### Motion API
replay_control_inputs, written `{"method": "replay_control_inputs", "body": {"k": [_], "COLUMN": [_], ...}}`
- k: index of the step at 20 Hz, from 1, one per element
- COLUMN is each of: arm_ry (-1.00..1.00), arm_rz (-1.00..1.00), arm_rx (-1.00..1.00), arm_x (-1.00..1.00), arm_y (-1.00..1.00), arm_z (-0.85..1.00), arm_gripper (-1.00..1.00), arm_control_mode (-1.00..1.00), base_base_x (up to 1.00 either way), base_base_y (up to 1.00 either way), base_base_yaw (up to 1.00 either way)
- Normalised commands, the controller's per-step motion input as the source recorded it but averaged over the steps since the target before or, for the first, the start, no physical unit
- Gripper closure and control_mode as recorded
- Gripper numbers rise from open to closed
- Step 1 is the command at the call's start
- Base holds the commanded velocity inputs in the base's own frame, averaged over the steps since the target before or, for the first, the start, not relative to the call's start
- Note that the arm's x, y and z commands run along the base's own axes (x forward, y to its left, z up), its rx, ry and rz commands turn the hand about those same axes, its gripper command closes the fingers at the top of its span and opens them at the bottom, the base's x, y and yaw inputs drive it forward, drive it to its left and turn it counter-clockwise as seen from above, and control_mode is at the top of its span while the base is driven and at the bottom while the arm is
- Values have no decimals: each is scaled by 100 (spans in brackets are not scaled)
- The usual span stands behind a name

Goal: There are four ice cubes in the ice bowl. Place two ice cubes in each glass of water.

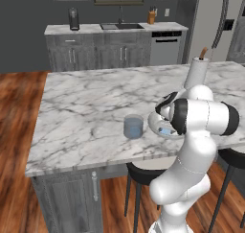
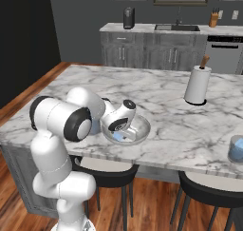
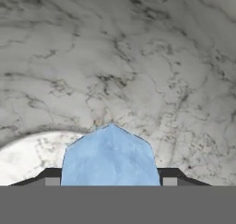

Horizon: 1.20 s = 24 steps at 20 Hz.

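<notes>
The ice bowl [image 1: 154,120] [image 2: 144,129] sits near the front edge of the marble island, and my hand reaches down into it. A light blue ice cube [image 3: 110,156] fills the gap between my fingertips, with my gripper [image 3: 111,179] [image 2: 119,134] shut on it just above the bowl's pale floor [image 3: 25,156]. The blue of the ice cubes [image 1: 166,131] [image 2: 118,138] shows in the bowl under the hand. One glass of water [image 1: 133,126] stands just left of the bowl. A second glass of water [image 2: 236,149] stands far right at the counter edge.
A tall white paper towel roll with a brown tip [image 1: 196,70] [image 2: 197,84] stands behind the bowl. Black stools [image 1: 143,175] [image 2: 209,192] are tucked under the island's front edge. A back counter with a sink [image 1: 122,27] lies across the room.
</notes>
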Motion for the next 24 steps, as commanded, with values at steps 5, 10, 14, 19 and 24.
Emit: {"method": "replay_control_inputs", "body": {"k": [5,10,14,19,24], "arm_ry": [0,0,-9,-11,-5], "arm_rz": [0,0,0,0,0], "arm_rx": [-1,-3,-2,0,3], "arm_x": [-33,-15,8,5,0], "arm_y": [0,1,10,-1,-16], "arm_z": [0,-1,-2,21,82], "arm_gripper": [100,100,100,100,100], "arm_control_mode": [-100,-100,-100,-100,-100], "base_base_x": [0,0,0,0,0], "base_base_y": [0,0,0,0,0], "base_base_yaw": [0,0,0,0,0]}}
